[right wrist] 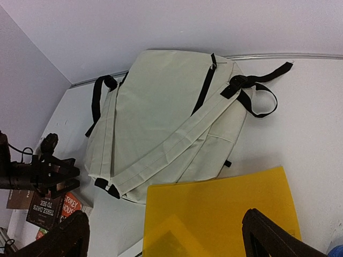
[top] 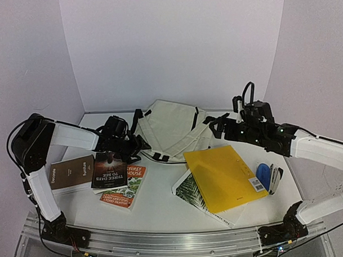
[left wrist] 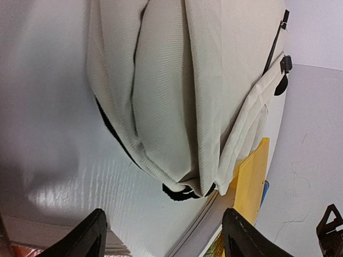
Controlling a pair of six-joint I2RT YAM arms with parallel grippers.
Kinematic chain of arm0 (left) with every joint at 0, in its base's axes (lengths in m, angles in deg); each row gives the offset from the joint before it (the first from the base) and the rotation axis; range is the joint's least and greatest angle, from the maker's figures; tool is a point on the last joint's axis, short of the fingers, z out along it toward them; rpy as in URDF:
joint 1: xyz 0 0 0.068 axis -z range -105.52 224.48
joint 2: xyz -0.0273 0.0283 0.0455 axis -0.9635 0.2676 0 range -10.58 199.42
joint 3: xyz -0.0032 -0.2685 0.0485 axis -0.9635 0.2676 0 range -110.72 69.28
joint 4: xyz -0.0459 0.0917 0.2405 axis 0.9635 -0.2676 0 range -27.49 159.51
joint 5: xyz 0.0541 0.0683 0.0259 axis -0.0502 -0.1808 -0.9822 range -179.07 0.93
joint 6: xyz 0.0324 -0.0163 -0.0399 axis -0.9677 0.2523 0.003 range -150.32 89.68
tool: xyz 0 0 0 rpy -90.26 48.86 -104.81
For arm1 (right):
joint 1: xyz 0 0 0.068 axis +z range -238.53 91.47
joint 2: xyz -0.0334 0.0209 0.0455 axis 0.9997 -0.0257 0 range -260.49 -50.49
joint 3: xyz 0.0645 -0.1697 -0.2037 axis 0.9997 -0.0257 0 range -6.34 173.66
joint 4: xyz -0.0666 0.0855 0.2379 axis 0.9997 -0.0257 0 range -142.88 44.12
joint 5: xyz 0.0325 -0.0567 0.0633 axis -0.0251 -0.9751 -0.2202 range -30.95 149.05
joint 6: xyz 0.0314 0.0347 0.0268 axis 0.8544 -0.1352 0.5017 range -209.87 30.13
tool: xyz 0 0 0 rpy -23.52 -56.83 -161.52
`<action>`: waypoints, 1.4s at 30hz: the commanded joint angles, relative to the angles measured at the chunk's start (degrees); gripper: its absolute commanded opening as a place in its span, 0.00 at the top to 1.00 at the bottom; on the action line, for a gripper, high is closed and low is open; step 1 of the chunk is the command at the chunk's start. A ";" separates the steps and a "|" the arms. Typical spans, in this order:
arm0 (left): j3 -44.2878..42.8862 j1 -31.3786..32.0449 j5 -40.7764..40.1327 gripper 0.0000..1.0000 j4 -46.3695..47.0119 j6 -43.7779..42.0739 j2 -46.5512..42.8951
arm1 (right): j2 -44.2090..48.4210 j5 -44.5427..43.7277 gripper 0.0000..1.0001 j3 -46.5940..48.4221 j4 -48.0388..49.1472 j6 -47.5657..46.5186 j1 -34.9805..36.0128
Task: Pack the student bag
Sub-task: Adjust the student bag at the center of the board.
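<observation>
While three books [top: 109, 171] lie overlapped at 8 o'clock on table [top: 163, 210], left gripper [top: 137, 145] hangs above their 1 o'clock corner. Jaws spread, grasping nothing, pointed at bag's 8 o'clock edge. Student bag [top: 171, 125] lies flat at table's 12 o'clock: cream, black straps. Right gripper [top: 215, 126] near bag's 3 o'clock side, jaws wide, empty. Yellow folder [top: 224, 174] at table's 4 o'clock, over leaf-cover book [top: 188, 191]. Blue object [top: 263, 175] just beside folder's 3 o'clock edge.
</observation>
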 commanded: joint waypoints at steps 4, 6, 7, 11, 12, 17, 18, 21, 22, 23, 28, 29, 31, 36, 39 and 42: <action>-7.42 0.44 1.62 0.39 3.69 0.74 7.67 | 1.17 -2.80 0.02 -1.16 1.92 2.31 2.46; -8.21 0.41 1.74 0.45 4.38 1.27 8.86 | 1.32 -2.92 0.02 -1.29 1.87 2.34 3.04; -8.43 0.41 1.74 0.48 4.88 1.54 9.22 | 1.36 -3.01 0.02 -1.38 1.87 2.31 3.28; -9.56 0.41 2.15 0.67 6.29 1.63 10.20 | 0.86 -3.93 0.02 -1.32 1.64 1.29 4.53; -9.68 0.41 2.26 0.76 6.64 1.57 10.33 | 0.52 -4.63 0.02 -1.17 1.53 0.56 5.23; -9.36 0.46 3.43 1.00 9.29 0.36 8.05 | -3.58 -10.69 0.02 2.74 -1.73 -5.93 10.93; -9.35 0.47 3.51 1.00 9.35 -0.10 6.98 | -4.56 -12.08 0.02 3.99 -2.50 -7.46 11.95; -10.37 0.47 3.85 1.00 7.45 -2.05 2.64 | -8.12 -15.26 0.02 6.80 -2.88 -10.61 15.41; -11.01 0.45 4.16 1.00 6.24 -2.83 1.19 | -9.13 -15.97 0.02 7.56 -2.42 -11.74 16.59; -11.68 0.44 4.64 1.00 4.78 -3.51 -0.04 | -10.04 -16.52 0.02 8.36 -1.45 -12.96 17.74; -15.21 0.43 7.32 1.00 -2.87 -5.57 -4.59 | -13.76 -17.14 0.02 11.88 5.83 -20.25 22.09; -15.51 0.44 7.48 1.00 -3.90 -5.81 -5.55 | -14.40 -17.42 0.02 12.86 7.37 -21.74 22.57; -16.07 0.46 7.39 1.00 -6.32 -6.38 -7.49 | -15.76 -18.17 0.02 14.91 8.40 -24.65 23.07; -16.50 0.45 6.75 1.00 -9.55 -7.14 -12.64 | -20.11 -18.89 0.02 20.20 8.04 -30.25 23.23; -17.49 0.41 6.72 1.00 -12.20 -7.71 -14.85 | -23.23 -16.18 0.02 23.43 6.53 -30.74 23.72; -18.58 0.45 8.00 1.00 -13.99 -8.08 -15.82 | -26.83 -14.44 0.02 26.11 5.60 -31.12 25.15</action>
